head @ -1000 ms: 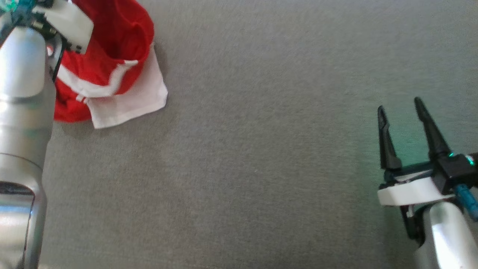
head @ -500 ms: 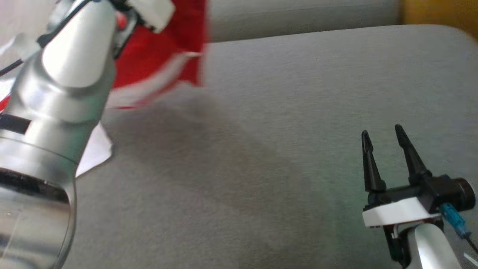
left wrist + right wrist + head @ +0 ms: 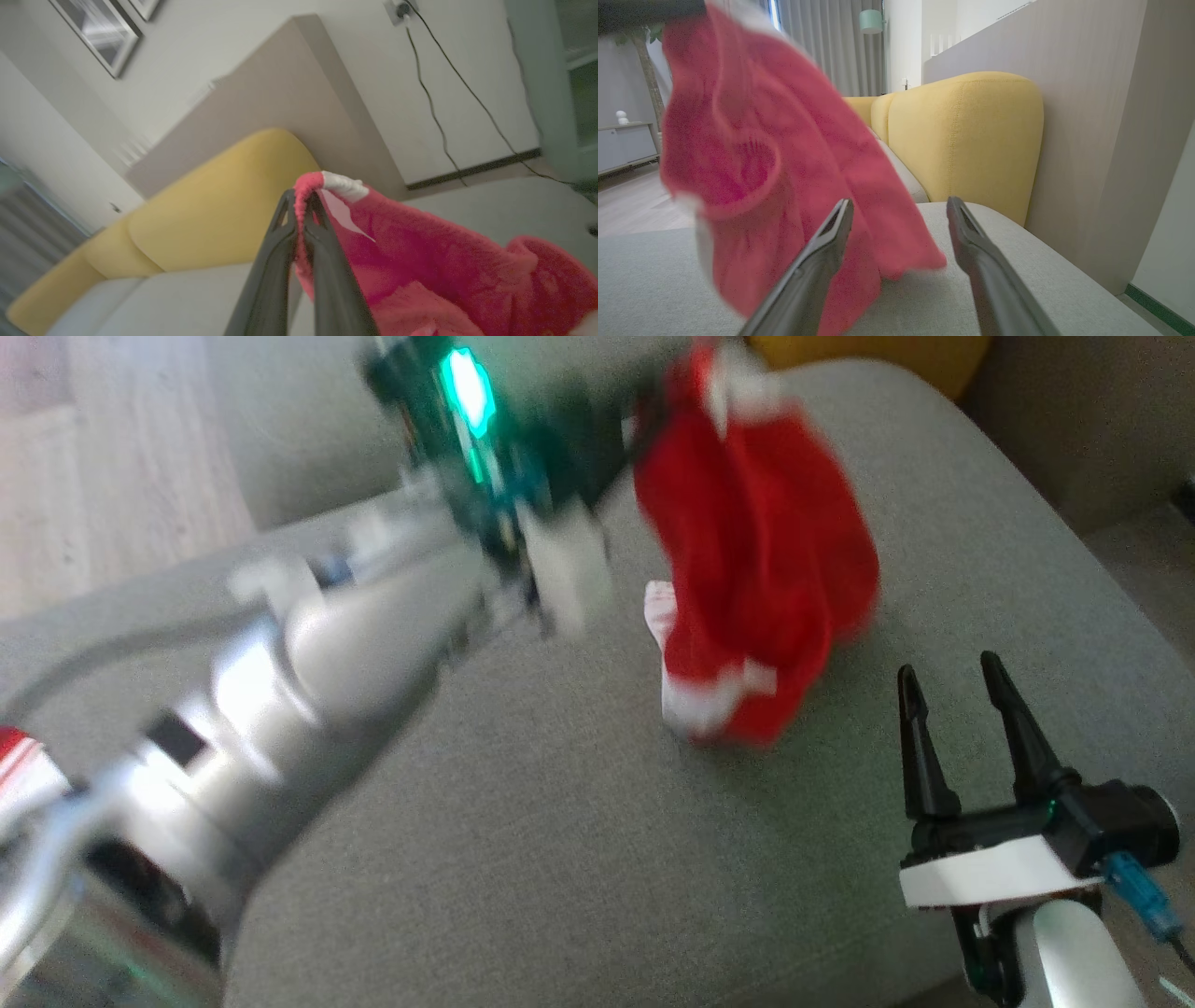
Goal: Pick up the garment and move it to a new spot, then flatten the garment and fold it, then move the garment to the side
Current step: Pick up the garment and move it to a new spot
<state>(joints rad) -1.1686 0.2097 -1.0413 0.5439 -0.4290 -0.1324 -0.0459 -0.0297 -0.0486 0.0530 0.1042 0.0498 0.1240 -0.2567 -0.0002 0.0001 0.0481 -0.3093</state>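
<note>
The garment [image 3: 756, 579] is red with white trim and hangs bunched in the air over the grey sofa seat [image 3: 560, 859]. My left gripper [image 3: 303, 205] is shut on the garment [image 3: 420, 261] at its top edge, where a white hem folds over the fingertips. Its blurred wrist [image 3: 523, 513] reaches across the head view to the cloth's left. My right gripper [image 3: 948, 681] stands open low at the right, just beside the hanging cloth's lower end. In the right wrist view the garment [image 3: 784, 158] dangles left of and behind the open right gripper [image 3: 899, 205].
Yellow sofa cushions [image 3: 966, 135] stand behind the seat, against a beige panel wall [image 3: 1087, 93]. The seat's right edge [image 3: 1074, 541] drops to the floor. A black cable [image 3: 444, 93] runs down the white wall. Wooden floor [image 3: 103, 495] lies at the left.
The head camera has swung up and right. My left arm has lifted the garment off the seat and carried it rightward, so it now hangs near the right gripper. The right gripper stays open.
</note>
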